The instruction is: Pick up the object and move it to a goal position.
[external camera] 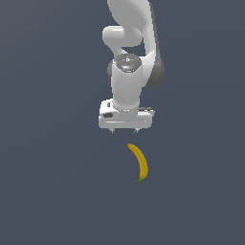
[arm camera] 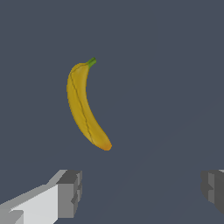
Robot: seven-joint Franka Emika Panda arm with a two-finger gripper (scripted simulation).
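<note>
- The banana [external camera: 139,163] lies on the plain dark grey surface [external camera: 48,191], alone, with nothing touching it.
- It is yellow and slim, curved in a shallow bow, with a short green stem tip at one end and a slightly orange, rounded tip at the other.
- In the exterior view the banana sits just below the gripper [external camera: 124,129] in the picture and a little toward the exterior view's right of it; its green stem end points away from the gripper and its rounded end lies nearest the gripper.
- The white arm [external camera: 128,72] comes down from the top of the exterior view, and its wrist points straight down at the surface.
- The gripper is clear of the banana; a gap of bare surface shows between them.
- The fingers stand wide apart and hold nothing: the wrist view shows one finger [arm camera: 69,194] near one side of the picture and the other at the opposite edge, with only the grey surface between them.
- In the wrist view the banana [arm camera: 84,107] lies beyond the fingers, not between them, closer to the finger that shows more fully; its rounded end is the end nearer that finger.
- A thin dark line runs along the length of the banana's skin in the wrist view.
</note>
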